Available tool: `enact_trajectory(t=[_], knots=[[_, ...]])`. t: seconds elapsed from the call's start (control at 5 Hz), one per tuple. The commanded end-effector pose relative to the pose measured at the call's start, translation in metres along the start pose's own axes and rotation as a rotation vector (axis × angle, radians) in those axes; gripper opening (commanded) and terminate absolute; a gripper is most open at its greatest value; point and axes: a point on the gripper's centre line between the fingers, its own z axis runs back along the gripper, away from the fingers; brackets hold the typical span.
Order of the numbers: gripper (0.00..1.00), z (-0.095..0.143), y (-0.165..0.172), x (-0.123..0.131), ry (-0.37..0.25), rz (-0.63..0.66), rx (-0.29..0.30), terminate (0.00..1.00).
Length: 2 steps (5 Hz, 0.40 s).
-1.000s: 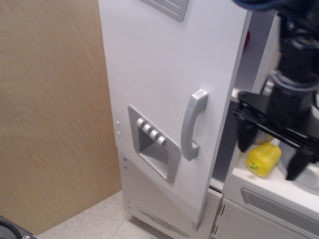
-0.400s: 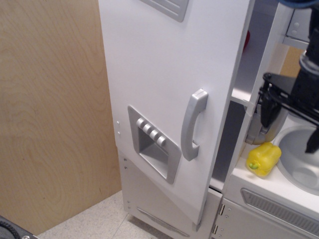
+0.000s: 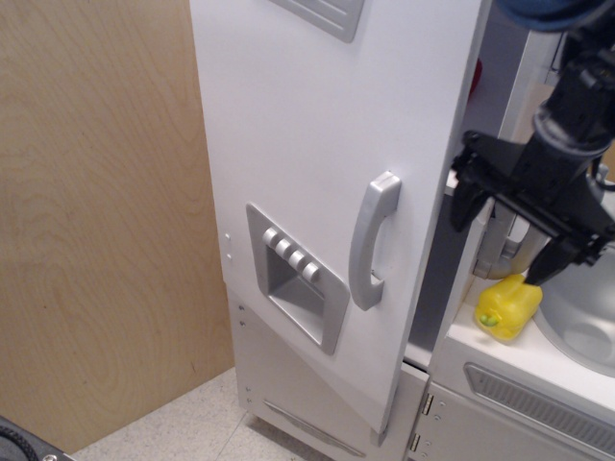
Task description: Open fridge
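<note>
The fridge (image 3: pixel 317 115) is tall and white. Its large door stands swung partly open toward me. The door has a vertical silver handle (image 3: pixel 372 252) and a silver recessed dispenser panel (image 3: pixel 296 276) with several buttons. Behind the door's right edge the dark fridge interior (image 3: pixel 437 279) shows. My black gripper (image 3: pixel 509 235) hangs to the right of the door edge, apart from the handle, with its fingers spread open and nothing between them.
A yellow toy pepper (image 3: pixel 507 307) lies on the white counter (image 3: pixel 500 351) by a grey sink basin (image 3: pixel 581 317). A grey vent grille (image 3: pixel 538 403) is below the counter. A plywood wall (image 3: pixel 96 211) stands left of the fridge. A metal pot (image 3: pixel 504 245) sits behind the gripper.
My gripper has moved: a second ago it was low beside the pepper, then it swung far right, and now it is back left near the door edge. The door has not moved.
</note>
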Motion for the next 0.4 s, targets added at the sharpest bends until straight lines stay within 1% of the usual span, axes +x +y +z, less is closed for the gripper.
enact_trajectory(t=[0.0,0.2], knots=[[1.00,0.040,0.023,-0.029,-0.131,0.040,0.037,0.00],[1.00,0.049,0.035,-0.048,-0.139,0.049,0.023,0.00]])
